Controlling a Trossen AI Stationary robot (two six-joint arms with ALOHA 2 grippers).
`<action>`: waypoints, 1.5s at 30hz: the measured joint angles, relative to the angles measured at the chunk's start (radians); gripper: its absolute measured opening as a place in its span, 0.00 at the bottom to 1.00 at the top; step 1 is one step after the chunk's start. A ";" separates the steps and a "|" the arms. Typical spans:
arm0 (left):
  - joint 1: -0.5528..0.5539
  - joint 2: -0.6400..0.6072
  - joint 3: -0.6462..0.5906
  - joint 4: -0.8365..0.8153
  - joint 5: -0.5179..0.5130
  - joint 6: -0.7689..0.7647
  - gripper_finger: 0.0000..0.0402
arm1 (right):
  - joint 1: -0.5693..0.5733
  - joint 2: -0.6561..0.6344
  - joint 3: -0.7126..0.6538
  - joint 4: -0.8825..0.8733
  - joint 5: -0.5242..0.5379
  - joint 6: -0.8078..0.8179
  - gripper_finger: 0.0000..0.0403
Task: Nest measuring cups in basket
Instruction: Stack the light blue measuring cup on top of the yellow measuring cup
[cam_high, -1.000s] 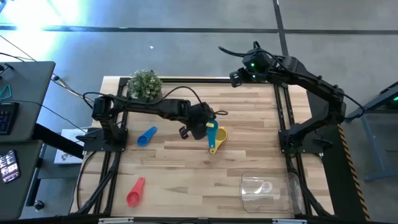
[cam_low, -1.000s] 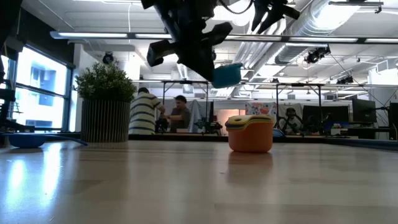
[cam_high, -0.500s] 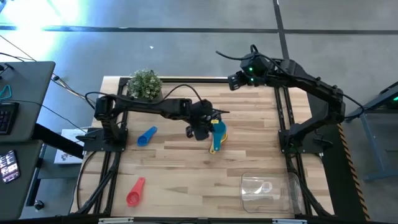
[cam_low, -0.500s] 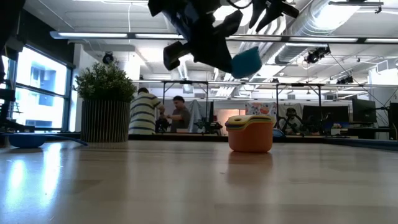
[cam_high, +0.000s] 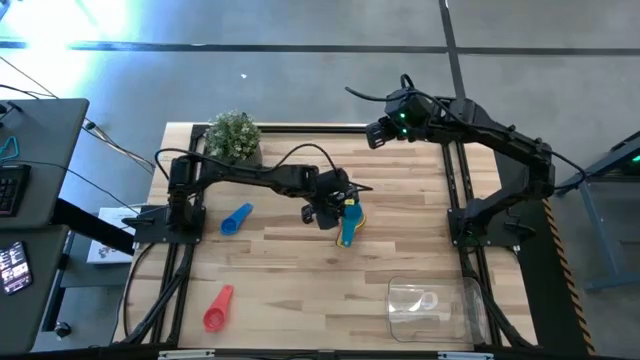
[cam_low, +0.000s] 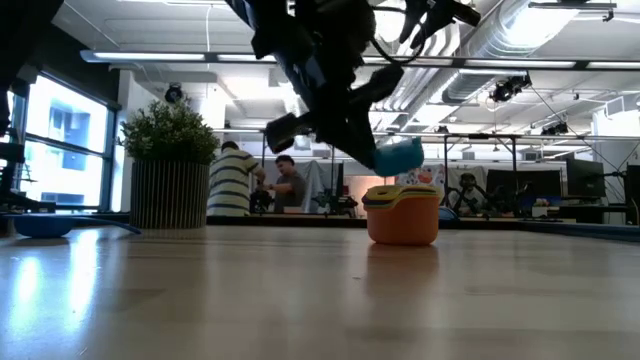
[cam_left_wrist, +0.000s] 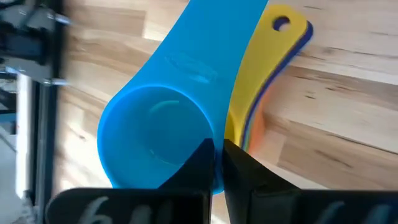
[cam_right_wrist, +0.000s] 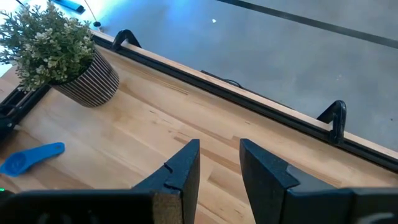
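My left gripper (cam_high: 333, 205) is shut on a teal measuring cup (cam_left_wrist: 158, 134) over the table's middle. In the low view the cup (cam_low: 398, 156) hangs just above a nested stack of cups (cam_low: 402, 213), yellow on top and orange below. The stack's yellow handle (cam_left_wrist: 273, 56) lies beside the teal handle. A blue cup (cam_high: 237, 218) and a red cup (cam_high: 218, 308) lie loose on the table's left half. The clear basket (cam_high: 400, 300) stands at the near right. My right gripper (cam_right_wrist: 217, 168) is open, raised over the far edge. My left gripper pinches the wall of the teal cup's bowl (cam_left_wrist: 211, 134), away from where the handle starts. One finger (cam_left_wrist: 202, 158) looks to be inside the bowl and the other outside. The fingers slant down from the table's left. The cup is clear of the table, its handle pointing away from the gripper.
A potted plant (cam_high: 233, 135) stands at the far left corner. Black rails (cam_high: 460, 190) run along the table's sides. Bare wood lies between the stack and the basket. People sit in the room far behind the table.
My left gripper has come down and a little toward the table's right with the teal cup, rolling its wrist as it went. The cup has sunk from well above the stack to just over its top and has turned with the wrist.
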 joint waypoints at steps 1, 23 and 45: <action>0.000 0.008 0.000 0.004 0.000 -0.001 0.02 | 0.000 0.000 0.000 0.000 0.000 0.000 0.26; 0.001 0.039 0.000 0.030 -0.008 0.024 0.06 | 0.025 0.000 0.000 -0.004 -0.006 -0.001 0.26; 0.001 0.039 0.000 0.032 -0.008 0.028 0.09 | 0.025 0.000 0.000 -0.004 -0.037 -0.003 0.26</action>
